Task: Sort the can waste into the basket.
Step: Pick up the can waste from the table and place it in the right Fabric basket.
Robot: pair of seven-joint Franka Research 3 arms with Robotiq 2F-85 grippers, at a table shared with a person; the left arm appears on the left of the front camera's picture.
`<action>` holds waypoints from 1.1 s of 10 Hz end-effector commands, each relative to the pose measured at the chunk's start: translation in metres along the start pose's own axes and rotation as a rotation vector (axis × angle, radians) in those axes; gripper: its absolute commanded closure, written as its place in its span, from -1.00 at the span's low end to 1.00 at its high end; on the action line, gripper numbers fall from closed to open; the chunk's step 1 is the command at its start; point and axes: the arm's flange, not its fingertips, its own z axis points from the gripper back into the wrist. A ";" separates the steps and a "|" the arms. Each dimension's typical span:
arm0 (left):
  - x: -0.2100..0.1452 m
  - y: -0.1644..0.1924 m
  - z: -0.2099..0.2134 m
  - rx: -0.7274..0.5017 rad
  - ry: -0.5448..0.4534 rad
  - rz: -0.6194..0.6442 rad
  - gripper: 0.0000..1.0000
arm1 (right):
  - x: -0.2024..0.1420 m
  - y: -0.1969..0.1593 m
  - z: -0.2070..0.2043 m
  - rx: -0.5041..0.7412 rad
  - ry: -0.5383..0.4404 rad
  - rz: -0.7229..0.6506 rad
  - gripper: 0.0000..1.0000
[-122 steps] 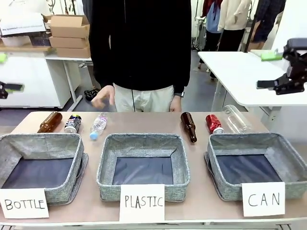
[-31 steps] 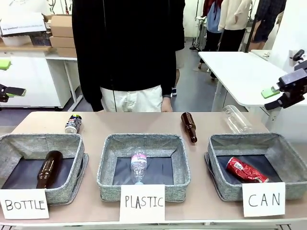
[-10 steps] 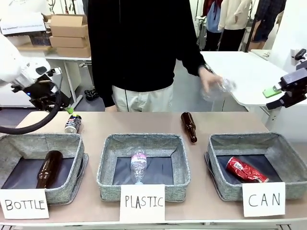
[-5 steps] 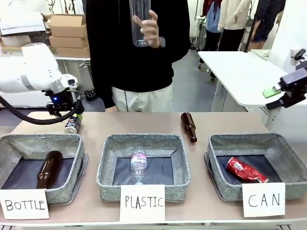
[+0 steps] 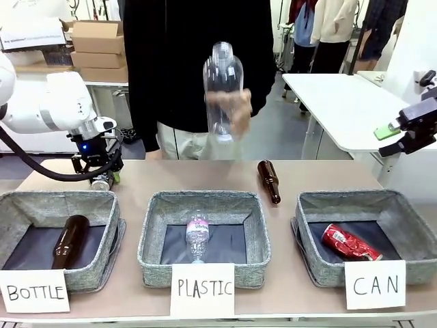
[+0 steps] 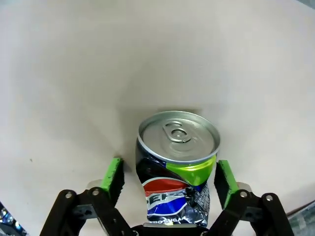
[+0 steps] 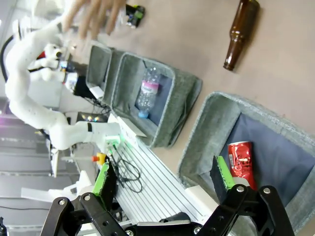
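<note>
A dented black and silver can (image 5: 102, 181) lies on its side at the table's far left, behind the BOTTLE basket. My left gripper (image 5: 103, 175) is down over it. In the left wrist view the green pads sit on either side of the can (image 6: 177, 162), the left gripper (image 6: 169, 173) open, with a gap showing at the left pad. A crushed red can (image 5: 350, 243) lies inside the CAN basket (image 5: 345, 198), also seen as the red can (image 7: 239, 162) in the basket (image 7: 206, 128). My right gripper (image 5: 390, 139) hangs open and empty high at the right; the right wrist view shows this gripper (image 7: 163, 177) above the baskets.
A person at the far side holds a clear plastic bottle (image 5: 222, 89) above the table. A brown bottle (image 5: 269, 181) lies on the table behind the PLASTIC basket (image 5: 150, 232). Another brown bottle (image 5: 68, 239) lies in the BOTTLE basket (image 5: 41, 199).
My left arm has come down and set its fingers around the black can. The person has lowered and turned the clear bottle. The right arm has moved.
</note>
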 end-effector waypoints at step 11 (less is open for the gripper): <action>-0.001 0.006 0.021 -0.004 -0.052 0.037 1.00 | -0.001 -0.001 0.002 -0.007 -0.007 0.029 -1.00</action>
